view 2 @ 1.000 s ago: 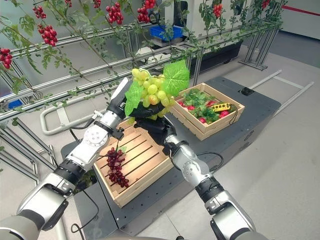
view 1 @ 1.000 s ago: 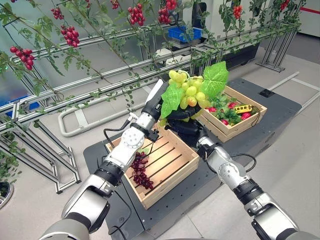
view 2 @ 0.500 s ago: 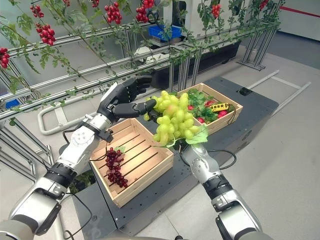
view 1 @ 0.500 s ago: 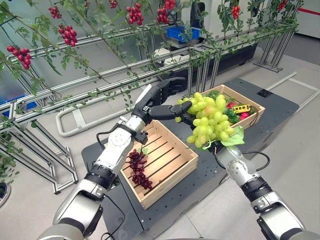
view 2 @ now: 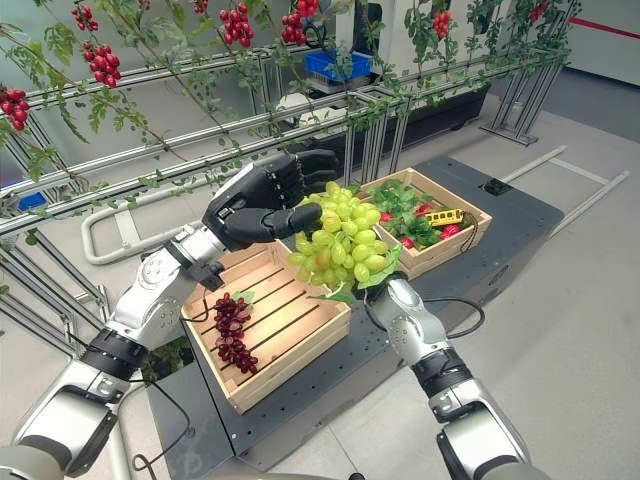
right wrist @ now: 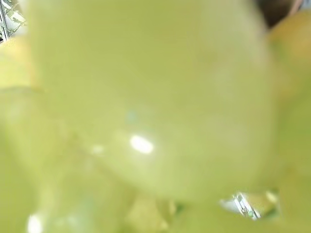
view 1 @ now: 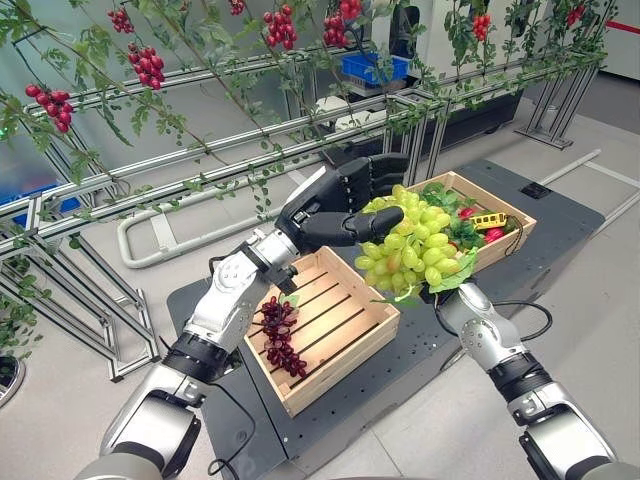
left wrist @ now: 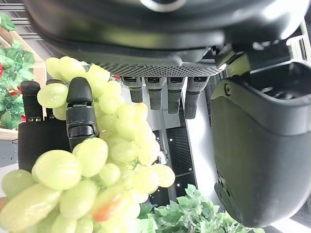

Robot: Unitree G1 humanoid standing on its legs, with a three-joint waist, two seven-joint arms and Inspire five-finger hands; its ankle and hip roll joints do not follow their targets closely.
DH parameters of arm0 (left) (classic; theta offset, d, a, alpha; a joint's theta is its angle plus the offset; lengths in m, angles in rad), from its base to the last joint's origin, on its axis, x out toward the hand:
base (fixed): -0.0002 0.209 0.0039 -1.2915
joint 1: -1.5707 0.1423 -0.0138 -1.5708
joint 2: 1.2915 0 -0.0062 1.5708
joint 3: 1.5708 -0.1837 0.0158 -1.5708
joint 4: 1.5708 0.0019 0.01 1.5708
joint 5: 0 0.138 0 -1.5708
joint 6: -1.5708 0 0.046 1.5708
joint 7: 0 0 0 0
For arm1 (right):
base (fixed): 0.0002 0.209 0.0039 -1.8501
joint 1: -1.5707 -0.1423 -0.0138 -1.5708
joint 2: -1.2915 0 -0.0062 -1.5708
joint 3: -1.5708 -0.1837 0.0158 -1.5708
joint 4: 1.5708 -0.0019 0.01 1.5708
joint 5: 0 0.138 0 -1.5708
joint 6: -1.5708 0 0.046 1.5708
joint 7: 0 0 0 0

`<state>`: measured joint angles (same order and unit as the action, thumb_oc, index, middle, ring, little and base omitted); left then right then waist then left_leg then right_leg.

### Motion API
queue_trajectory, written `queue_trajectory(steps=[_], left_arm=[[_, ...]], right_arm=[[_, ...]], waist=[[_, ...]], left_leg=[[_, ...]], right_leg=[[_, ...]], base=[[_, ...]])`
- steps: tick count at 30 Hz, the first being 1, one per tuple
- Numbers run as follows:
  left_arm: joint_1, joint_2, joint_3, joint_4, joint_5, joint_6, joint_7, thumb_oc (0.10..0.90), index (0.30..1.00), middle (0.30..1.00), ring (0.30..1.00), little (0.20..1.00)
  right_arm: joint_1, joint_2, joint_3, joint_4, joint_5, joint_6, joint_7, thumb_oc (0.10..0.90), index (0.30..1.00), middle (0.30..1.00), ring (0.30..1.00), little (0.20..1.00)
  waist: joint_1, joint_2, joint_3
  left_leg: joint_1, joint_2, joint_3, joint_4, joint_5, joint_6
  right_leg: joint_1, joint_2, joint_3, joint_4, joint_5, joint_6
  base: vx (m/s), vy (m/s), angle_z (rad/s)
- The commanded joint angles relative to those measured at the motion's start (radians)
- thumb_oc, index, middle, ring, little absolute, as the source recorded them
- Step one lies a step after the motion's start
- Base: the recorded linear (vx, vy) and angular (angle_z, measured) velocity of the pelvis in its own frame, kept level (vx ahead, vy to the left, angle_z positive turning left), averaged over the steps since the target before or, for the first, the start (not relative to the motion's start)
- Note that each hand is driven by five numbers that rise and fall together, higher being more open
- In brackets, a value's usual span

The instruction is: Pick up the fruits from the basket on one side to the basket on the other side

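We count two shallow, slatted, pale wooden crates on the dark platform (view 1: 560, 215), one bunch of green grapes in the air between them, and one bunch of dark purple grapes lying in a crate. The nearer wooden crate (view 1: 345, 360), on the robot's left, holds the small bunch of dark purple grapes (view 1: 277, 336) along its left side, with the rest of its slats bare. The farther wooden crate (view 1: 508, 245), on the robot's right, holds green leaves, several red fruits (view 1: 491, 232) and a small yellow object we cannot identify. The large bunch of light green grapes with green leaves (view 1: 413, 248) hangs above the gap between the two crates, partly over the near corner of the farther one. The right hand (left wrist: 80, 114) shows in the left wrist view with dark fingers wrapped into the bunch, gripping it; in the eye views that hand sits hidden under the grapes and leaf, at the end of the right arm. The left hand (view 1: 335, 205) hovers just beside the bunch on its left, fingers gently curved and spread, thumb stretched toward the grapes and about touching them, gripping nothing. Behind the platform stands a metal rail frame (view 1: 180, 165) with leafy vines and several clusters of small red berries (view 1: 146, 66).
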<state>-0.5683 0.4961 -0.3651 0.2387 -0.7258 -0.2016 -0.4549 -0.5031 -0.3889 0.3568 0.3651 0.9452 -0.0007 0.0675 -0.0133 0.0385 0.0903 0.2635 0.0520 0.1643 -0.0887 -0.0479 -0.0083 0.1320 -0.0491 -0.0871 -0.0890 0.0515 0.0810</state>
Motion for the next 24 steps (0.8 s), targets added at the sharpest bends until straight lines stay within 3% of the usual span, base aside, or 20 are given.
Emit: queue_trajectory(steps=[1, 11, 24], left_arm=[[-0.060, 0.027, 0.082, 0.017, -0.105, -0.104, 0.056, 0.800, 0.900, 0.900, 0.900, 0.900], [0.140, -0.065, 0.248, -0.014, 0.026, -0.285, 0.302, 0.800, 0.900, 0.900, 0.900, 0.900], [0.257, -0.100, 0.316, -0.040, 0.083, -0.314, 0.345, 0.800, 0.900, 0.900, 0.900, 0.900]], right_arm=[[-0.161, 0.018, -0.109, -0.015, -0.012, -0.119, 0.045, 0.400, 0.300, 0.300, 0.300, 0.300], [-0.004, 0.019, -0.197, -0.153, -0.028, -0.103, 0.076, 0.400, 0.300, 0.300, 0.300, 0.300], [0.178, 0.054, -0.284, -0.309, 0.023, -0.132, 0.124, 0.400, 0.300, 0.300, 0.300, 0.300]], waist=[[-0.005, -0.037, -0.069], [-0.009, -0.058, -0.064], [-0.036, -0.064, -0.051]], left_leg=[[-0.045, 0.016, -0.048, 0.001, -0.028, -0.009], [-0.047, 0.019, -0.046, 0.001, -0.026, -0.006], [-0.050, 0.023, -0.019, 0.001, -0.022, -0.004]], right_leg=[[0.046, -0.051, -0.015, 0.002, -0.051, -0.011], [0.039, -0.045, -0.006, 0.002, -0.052, -0.016], [0.023, -0.038, 0.018, 0.002, -0.041, -0.015]], base=[[0.00, 0.000, 0.00], [0.00, 0.000, 0.00], [0.01, -0.018, -0.03]])
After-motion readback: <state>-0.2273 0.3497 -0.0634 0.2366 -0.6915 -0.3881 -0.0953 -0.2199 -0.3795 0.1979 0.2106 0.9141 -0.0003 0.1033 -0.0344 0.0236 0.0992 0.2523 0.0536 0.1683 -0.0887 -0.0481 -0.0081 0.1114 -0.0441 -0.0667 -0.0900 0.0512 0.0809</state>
